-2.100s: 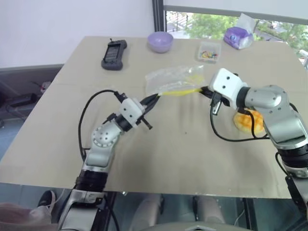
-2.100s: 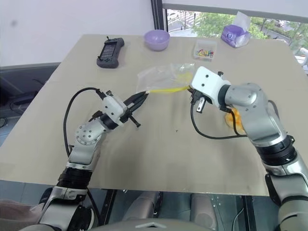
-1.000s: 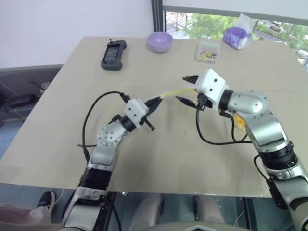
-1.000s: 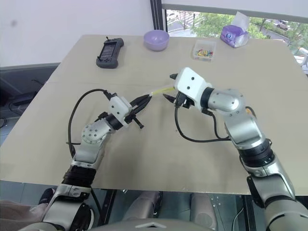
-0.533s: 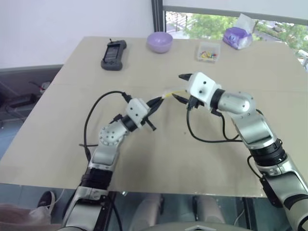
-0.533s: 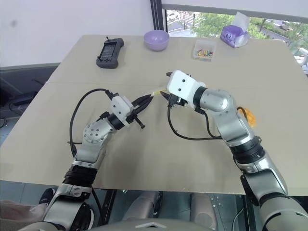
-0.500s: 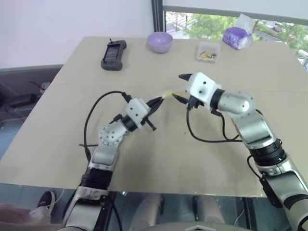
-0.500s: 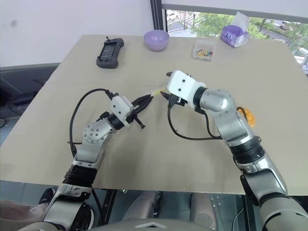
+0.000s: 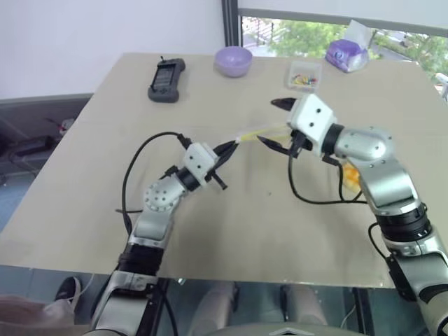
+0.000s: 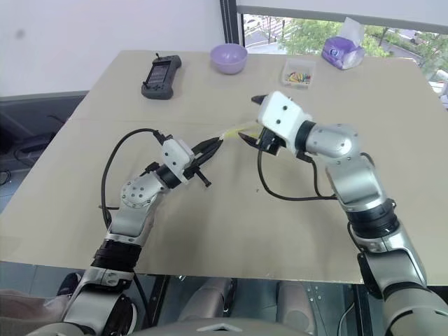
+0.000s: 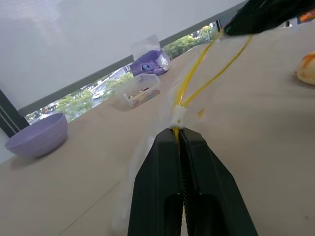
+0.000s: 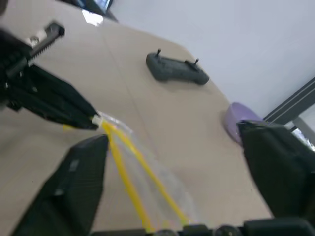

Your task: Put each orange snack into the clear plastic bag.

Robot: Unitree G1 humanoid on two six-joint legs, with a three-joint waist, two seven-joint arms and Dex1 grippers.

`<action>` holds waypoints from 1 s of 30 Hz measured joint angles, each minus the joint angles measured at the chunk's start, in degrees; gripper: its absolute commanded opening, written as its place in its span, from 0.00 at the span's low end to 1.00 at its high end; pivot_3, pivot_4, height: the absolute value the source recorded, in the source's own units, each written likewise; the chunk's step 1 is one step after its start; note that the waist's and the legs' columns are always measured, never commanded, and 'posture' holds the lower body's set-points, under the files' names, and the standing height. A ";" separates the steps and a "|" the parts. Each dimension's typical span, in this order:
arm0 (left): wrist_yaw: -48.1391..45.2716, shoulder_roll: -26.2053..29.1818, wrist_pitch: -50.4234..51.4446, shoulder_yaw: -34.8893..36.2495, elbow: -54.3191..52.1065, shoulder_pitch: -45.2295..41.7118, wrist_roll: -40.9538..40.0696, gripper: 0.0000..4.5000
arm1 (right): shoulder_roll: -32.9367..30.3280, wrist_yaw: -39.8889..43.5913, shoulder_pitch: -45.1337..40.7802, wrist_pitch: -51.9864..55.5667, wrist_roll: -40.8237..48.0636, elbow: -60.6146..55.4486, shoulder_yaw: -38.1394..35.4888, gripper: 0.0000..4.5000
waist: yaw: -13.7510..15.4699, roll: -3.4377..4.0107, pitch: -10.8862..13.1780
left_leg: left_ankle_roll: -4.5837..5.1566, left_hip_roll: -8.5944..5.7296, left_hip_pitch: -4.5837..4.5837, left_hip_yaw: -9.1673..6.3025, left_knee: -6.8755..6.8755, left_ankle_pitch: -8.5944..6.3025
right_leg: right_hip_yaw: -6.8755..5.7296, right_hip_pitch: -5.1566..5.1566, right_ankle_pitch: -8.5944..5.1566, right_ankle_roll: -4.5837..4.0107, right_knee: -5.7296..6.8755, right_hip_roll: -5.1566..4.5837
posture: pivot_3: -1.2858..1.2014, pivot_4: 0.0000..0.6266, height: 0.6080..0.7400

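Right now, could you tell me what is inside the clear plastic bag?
Nothing shows inside the clear plastic bag; its far end is hidden behind the right claw. The orange snack still lies on the table, partly covered by the right arm.

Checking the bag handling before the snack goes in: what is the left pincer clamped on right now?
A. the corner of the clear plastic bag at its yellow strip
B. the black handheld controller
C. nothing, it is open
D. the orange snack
A: the left wrist view shows the left pincer shut on the end of the yellow strip of the clear plastic bag, while the orange snack lies on the table behind the right arm.
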 measured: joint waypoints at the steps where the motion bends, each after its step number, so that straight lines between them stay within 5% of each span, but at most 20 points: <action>1: 0.00 -0.02 0.00 0.00 0.00 -0.03 0.00 0.00 | -0.20 0.01 0.04 0.04 0.36 0.00 -0.35 0.86 | 0.00 0.00 0.00 | 0.00 0.00 0.00 0.00 0.00 0.00 | 0.00 0.00 0.00 0.00 0.00 0.00 | 0.52 0.24 1.00; 10: -0.03 -0.19 0.16 -0.03 0.00 -0.25 0.00 0.00 | -4.83 4.16 3.43 2.29 3.39 -2.14 -0.32 0.01 | 0.10 0.00 0.00 | 0.00 0.00 -0.02 0.01 0.00 0.00 | -0.01 0.00 0.00 0.00 -0.03 0.00 | 0.52 0.24 1.00; 30: -0.22 -0.20 0.23 -0.18 0.00 -0.25 -0.04 0.00 | -4.22 1.33 2.63 3.57 -2.95 4.66 3.46 0.01 | 0.08 0.00 0.00 | 0.00 0.00 -0.02 0.05 0.00 0.00 | -0.01 0.00 0.00 0.00 -0.02 0.00 | 0.52 0.24 1.00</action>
